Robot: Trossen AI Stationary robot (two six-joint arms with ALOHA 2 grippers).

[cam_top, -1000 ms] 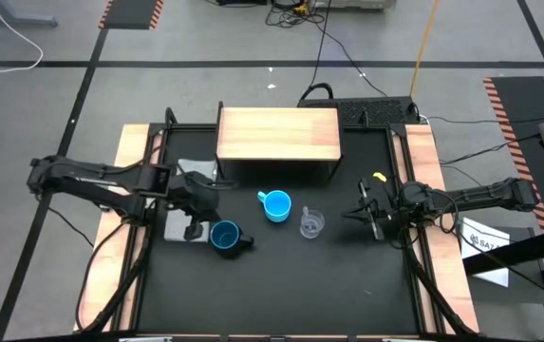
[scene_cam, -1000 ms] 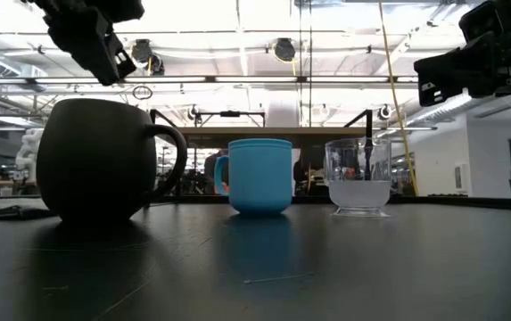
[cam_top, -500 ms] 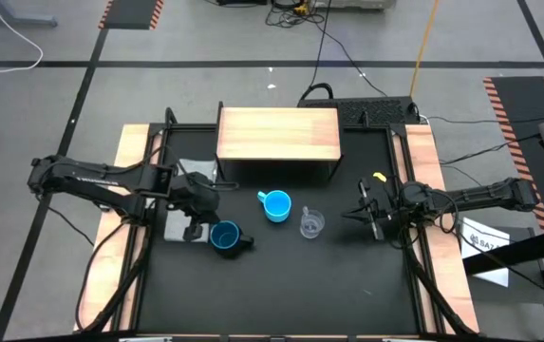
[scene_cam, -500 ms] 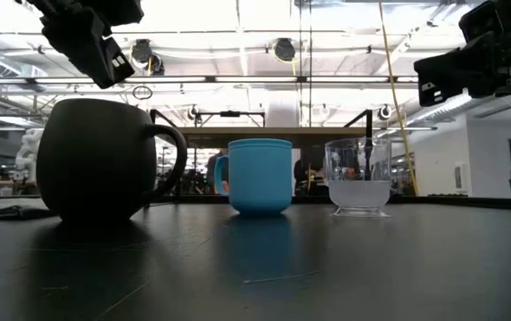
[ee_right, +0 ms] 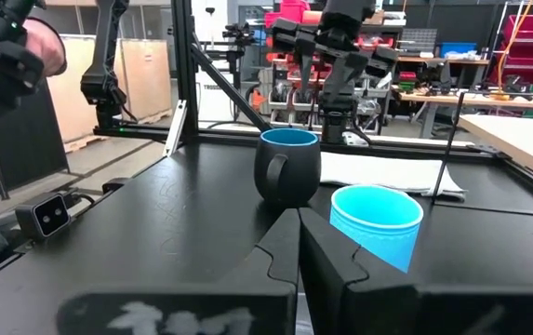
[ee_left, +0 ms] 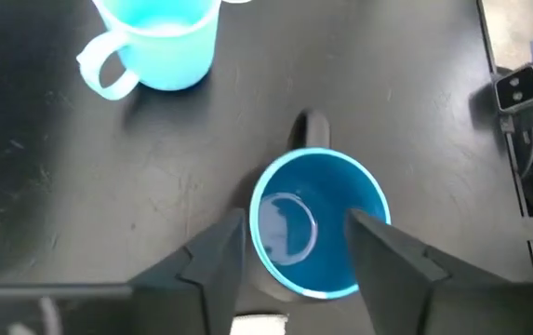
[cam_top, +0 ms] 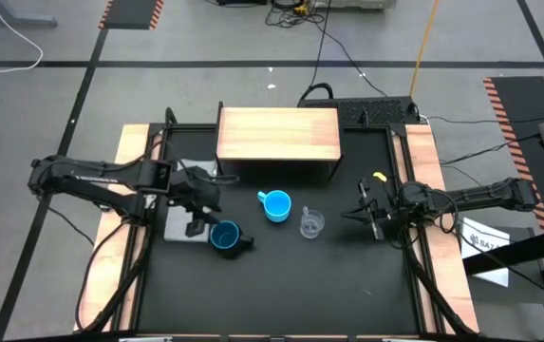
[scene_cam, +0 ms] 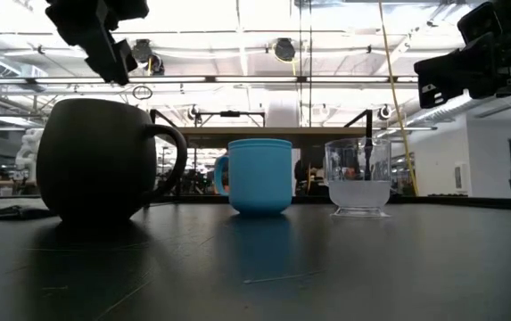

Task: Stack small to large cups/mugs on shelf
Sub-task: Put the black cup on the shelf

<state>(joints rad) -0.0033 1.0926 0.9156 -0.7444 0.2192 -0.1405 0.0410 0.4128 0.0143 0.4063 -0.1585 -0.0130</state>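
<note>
The dark navy mug [cam_top: 226, 236] with its blue inside stands upright on its base on the black table, its handle toward the near right. My left gripper [ee_left: 296, 219] hovers open above it. In the left wrist view its two fingers show on either side of the rim, and the low view shows them clear above the mug [scene_cam: 99, 159]. The light-blue cup [cam_top: 276, 204] and the small clear cup [cam_top: 311, 224] stand upright to the right. The wooden shelf [cam_top: 277, 135] stands behind them, bare. My right gripper [cam_top: 365, 213] waits shut near the table's right edge.
A grey cloth [cam_top: 178, 224] lies flat under my left arm at the table's left. A small camera box [ee_left: 519, 88] sits at the table's near edge. Bare black table lies in front of the cups and between the cups and the shelf.
My left gripper has shifted a little toward the navy mug, at about the same height. The mug and both cups stay where they were.
</note>
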